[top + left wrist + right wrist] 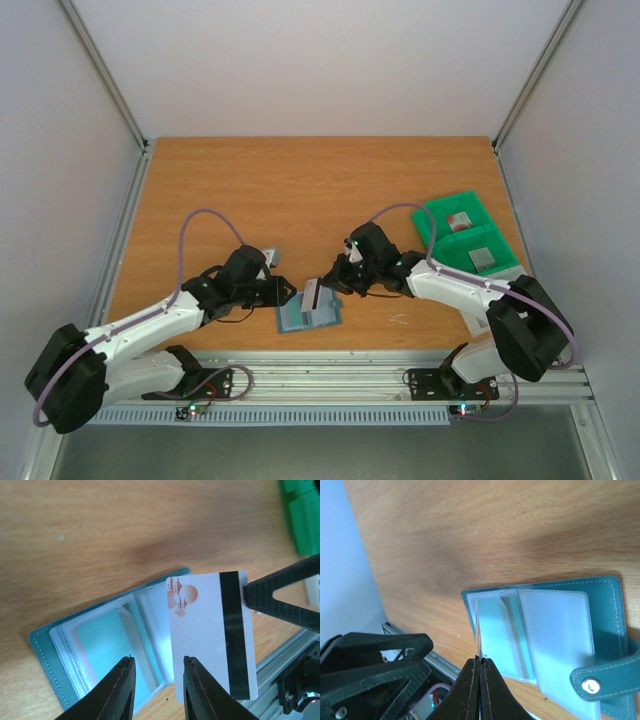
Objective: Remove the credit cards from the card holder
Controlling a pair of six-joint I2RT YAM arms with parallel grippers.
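Right gripper [480, 664] pinches a white credit card [200, 640] clear of the card holder [45, 645] for removal; left gripper [158, 662] parted, empty.

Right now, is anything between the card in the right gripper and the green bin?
Nothing visible. Between the card, pinched in the right gripper, and the bin lies only the right arm itself.

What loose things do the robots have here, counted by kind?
credit cards: 3 (white card, red card, grey card)
card holder: 1
green bin: 1
Total: 5
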